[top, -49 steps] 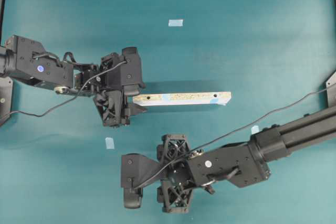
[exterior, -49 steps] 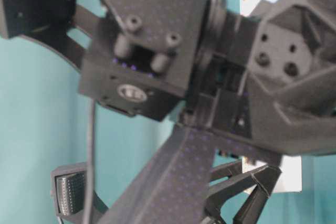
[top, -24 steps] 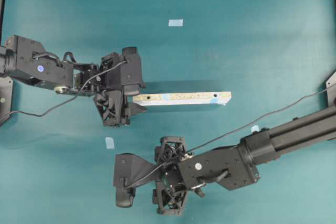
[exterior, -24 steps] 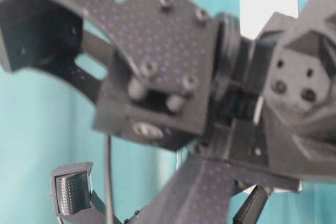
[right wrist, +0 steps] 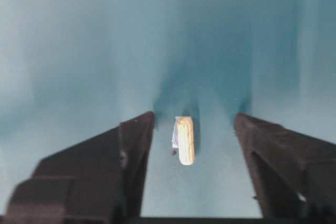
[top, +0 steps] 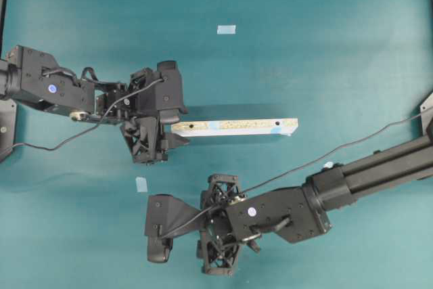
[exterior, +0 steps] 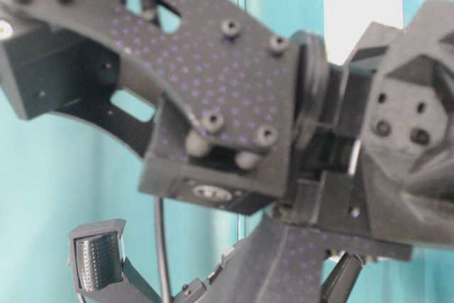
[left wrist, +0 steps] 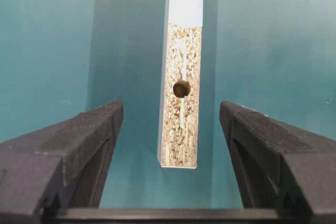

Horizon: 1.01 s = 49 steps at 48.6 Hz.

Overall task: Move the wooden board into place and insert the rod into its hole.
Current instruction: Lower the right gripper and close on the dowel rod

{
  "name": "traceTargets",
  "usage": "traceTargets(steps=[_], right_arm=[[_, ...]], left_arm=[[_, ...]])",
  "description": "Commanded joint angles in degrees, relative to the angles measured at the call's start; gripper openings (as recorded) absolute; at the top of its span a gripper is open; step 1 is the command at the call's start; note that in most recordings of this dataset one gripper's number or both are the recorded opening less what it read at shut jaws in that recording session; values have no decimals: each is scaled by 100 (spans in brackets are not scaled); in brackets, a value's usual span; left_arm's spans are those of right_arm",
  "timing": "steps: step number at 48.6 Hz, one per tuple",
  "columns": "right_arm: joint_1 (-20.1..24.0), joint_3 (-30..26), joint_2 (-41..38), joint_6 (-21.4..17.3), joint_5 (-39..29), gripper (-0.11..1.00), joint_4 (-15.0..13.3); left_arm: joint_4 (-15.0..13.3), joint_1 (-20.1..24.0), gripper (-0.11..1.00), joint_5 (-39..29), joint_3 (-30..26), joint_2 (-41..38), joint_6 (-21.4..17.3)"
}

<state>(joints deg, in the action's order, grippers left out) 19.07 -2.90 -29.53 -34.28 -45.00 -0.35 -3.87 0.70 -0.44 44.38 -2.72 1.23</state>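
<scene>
"Two grippers, what's each doing?"

"Left gripper (left wrist: 170,129) sits wide open around the wooden board's (top: 234,126) end, not touching. Right gripper (right wrist: 191,129) has its jaws apart either side of the rod (right wrist: 185,140) lying on the table (top: 304,32), holding nothing."

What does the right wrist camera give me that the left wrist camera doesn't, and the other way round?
Only the right wrist view shows the rod, a short cream peg lying on the mat between the right gripper's open fingers, untouched. Only the left wrist view shows the wooden board: its speckled side, a dark hole and a pale blue patch, with the board's end between the left gripper's open fingers, clear of both. Both show the teal mat and spread black fingers.
</scene>
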Motion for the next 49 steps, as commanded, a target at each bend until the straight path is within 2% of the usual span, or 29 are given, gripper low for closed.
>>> traceTargets(steps=[1,4,21,28,33,44,49], right_arm=[[18,-132,132,-9,35,60,26],[18,-132,114,-9,53,55,26],[9,-132,79,-9,176,55,18],[18,-132,79,-26,141,52,18],[18,-141,79,-35,105,44,26],[44,-141,88,-246,44,13,18],[44,-141,88,-369,44,11,26]], left_arm=[[9,0,74,35,-62,123,-18],[9,-9,74,35,-62,123,-18],[18,0,74,35,-44,114,-18],[9,0,74,35,-44,114,-9],[18,-9,74,35,-44,114,-18],[18,-9,74,35,-62,114,-18],[9,-9,74,35,-62,114,-18]])
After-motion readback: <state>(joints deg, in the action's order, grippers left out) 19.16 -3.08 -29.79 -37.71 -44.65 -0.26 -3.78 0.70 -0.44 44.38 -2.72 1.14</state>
